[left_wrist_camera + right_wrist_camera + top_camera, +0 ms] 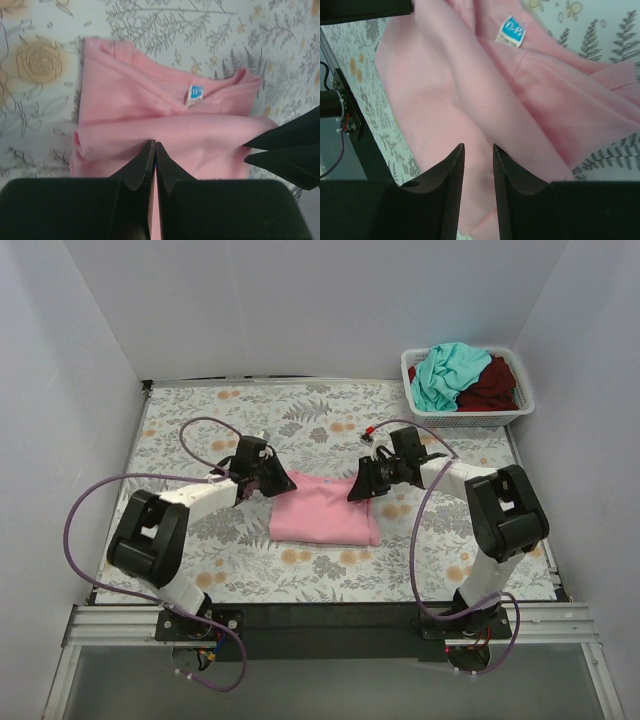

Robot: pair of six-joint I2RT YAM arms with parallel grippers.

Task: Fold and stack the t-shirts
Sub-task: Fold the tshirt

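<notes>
Folded pink t-shirt point(322, 512) lies on counter point(250, 580) between both tools. Top view alone shows teal t-shirt point(440, 375) and dark red t-shirt point(492, 386) in basket point(465, 420). Wrist views show blue neck label point(194, 95), print illegible. State: left tool point(154, 145) closed, right tool point(476, 147) narrowly parted.

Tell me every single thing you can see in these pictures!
pink t-shirt: one, pink, partly folded, mid-table
label: one, blue and white, at its neck
teal t-shirt: one, teal, bunched in the basket
dark red t-shirt: one, dark red, beside it in the basket
basket: one, white, far right corner
table: one, flowery cover, under everything
left gripper: one, black, shut on the pink t-shirt's left edge
right gripper: one, black, at its right edge, fingers slightly apart
</notes>
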